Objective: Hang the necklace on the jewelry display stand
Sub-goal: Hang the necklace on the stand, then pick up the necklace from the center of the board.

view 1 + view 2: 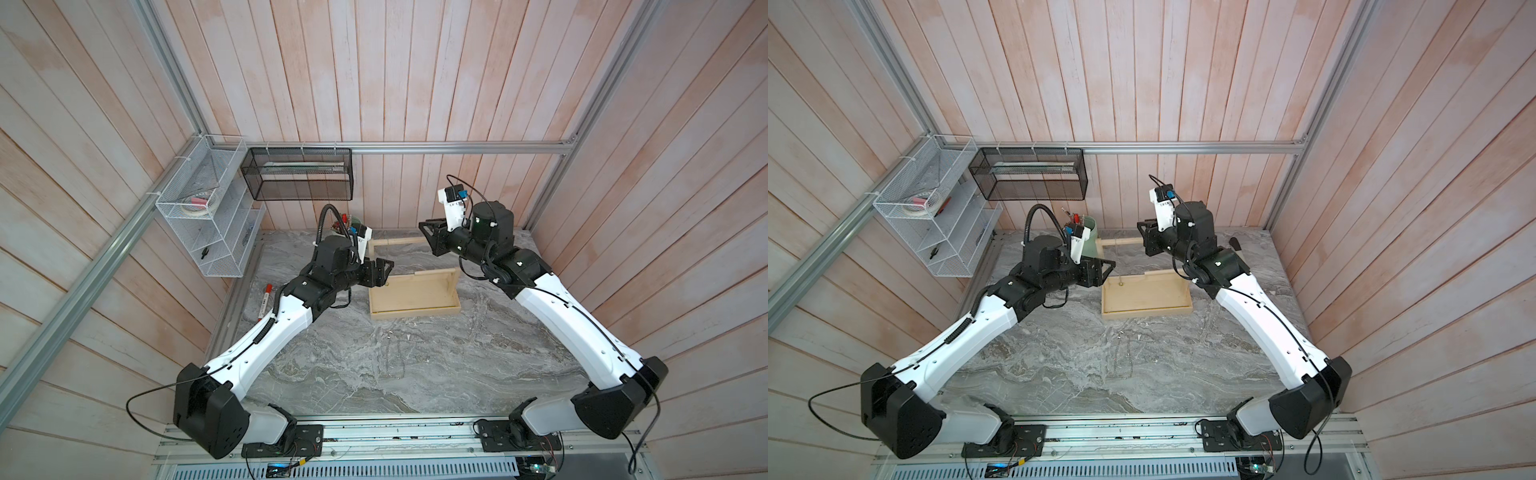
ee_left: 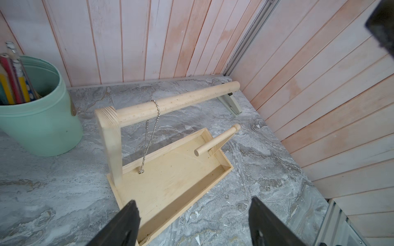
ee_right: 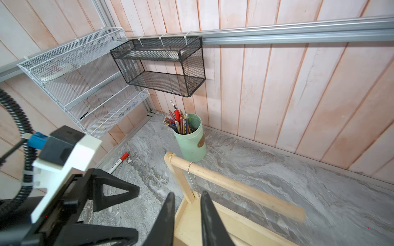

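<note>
The necklace (image 2: 149,136) hung over the higher bar of the jewelry display stand (image 2: 110,144), its low end reaching the tray. The left end effector (image 2: 194,204) stood wide open nearby, empty. The right end effector (image 3: 187,194), jaws narrowly parted, sat well away from the chain, gripping nothing.

the light natural-wood jewelry stand (image 2: 170,183) stands upright on the grey marbled surface (image 2: 53,191). its shallow rectangular tray base lies flat. a tall post (image 2: 110,147) carries the higher round bar (image 2: 187,99), and a short post carries the lower round bar (image 2: 213,142). the thin silvery bead-chain necklace (image 2: 156,105) is draped over the higher bar close to the tall post. its strands hang down to the tray floor, where a tiny golden piece shows.
</note>
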{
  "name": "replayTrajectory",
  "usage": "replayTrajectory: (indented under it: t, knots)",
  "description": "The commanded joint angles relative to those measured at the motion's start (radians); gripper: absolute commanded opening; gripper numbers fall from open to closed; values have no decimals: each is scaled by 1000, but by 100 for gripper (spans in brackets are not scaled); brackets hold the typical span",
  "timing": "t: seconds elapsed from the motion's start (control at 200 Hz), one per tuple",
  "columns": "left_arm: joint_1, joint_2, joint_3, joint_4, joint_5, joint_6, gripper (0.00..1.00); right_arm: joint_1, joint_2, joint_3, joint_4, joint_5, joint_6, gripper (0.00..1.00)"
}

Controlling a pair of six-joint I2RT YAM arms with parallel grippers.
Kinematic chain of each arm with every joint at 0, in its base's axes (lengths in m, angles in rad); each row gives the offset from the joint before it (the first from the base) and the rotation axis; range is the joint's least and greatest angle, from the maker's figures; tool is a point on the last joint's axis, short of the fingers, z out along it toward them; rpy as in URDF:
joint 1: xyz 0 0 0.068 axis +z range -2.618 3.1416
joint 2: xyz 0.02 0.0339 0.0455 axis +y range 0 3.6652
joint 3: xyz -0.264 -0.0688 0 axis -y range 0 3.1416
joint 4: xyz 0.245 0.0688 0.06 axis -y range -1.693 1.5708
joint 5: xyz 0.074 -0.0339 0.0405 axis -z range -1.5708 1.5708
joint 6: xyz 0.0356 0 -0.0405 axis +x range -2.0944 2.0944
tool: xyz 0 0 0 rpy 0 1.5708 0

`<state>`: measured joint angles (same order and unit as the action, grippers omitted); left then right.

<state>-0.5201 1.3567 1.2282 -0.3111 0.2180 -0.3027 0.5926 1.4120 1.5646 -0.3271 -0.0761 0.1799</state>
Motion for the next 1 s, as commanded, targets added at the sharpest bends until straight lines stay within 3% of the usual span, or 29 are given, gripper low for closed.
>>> replayTrajectory:
  t: [0.0, 0.065, 0.15, 0.225, 0.37, 0.455, 0.485, 0.6, 0.695, 0.76, 0.82, 0.995]
  knots:
    - [-1, -47, 8, -94, -59, -18, 84, 7, -39, 25, -19, 123, -35, 36]
    - [0, -71, 22, -118, -84, -18, 84, 6, -35, 62, -18, 169, -45, 45]
    - [0, -109, 39, -151, -135, -22, 84, 6, -46, 36, 19, 209, -46, 67]
    - [2, -155, 27, -162, -173, -25, 88, 6, -60, -13, 30, 251, -48, 80]
    - [6, -220, -47, -155, -237, -62, 92, -17, -107, -177, 75, 309, -30, 91]
    - [6, -257, -155, -84, -234, -73, 93, -81, -141, -312, 124, 281, 28, 92]
    - [6, -269, -192, -61, -226, -73, 100, -115, -151, -346, 122, 259, 59, 92]
    - [11, -282, -283, -23, -208, -112, 100, -238, -197, -480, 157, 138, 163, 92]
    - [16, -238, -327, -31, -150, -147, 100, -240, -212, -572, 177, 71, 186, 83]
    - [14, -210, -363, -39, -121, -173, 99, -202, -211, -618, 164, 44, 187, 76]
    - [12, -204, -411, -29, -104, -197, 97, -128, -208, -651, 135, 101, 187, 71]
    - [8, -236, -501, -56, -152, -231, 95, 120, -143, -697, 67, 202, 220, 69]
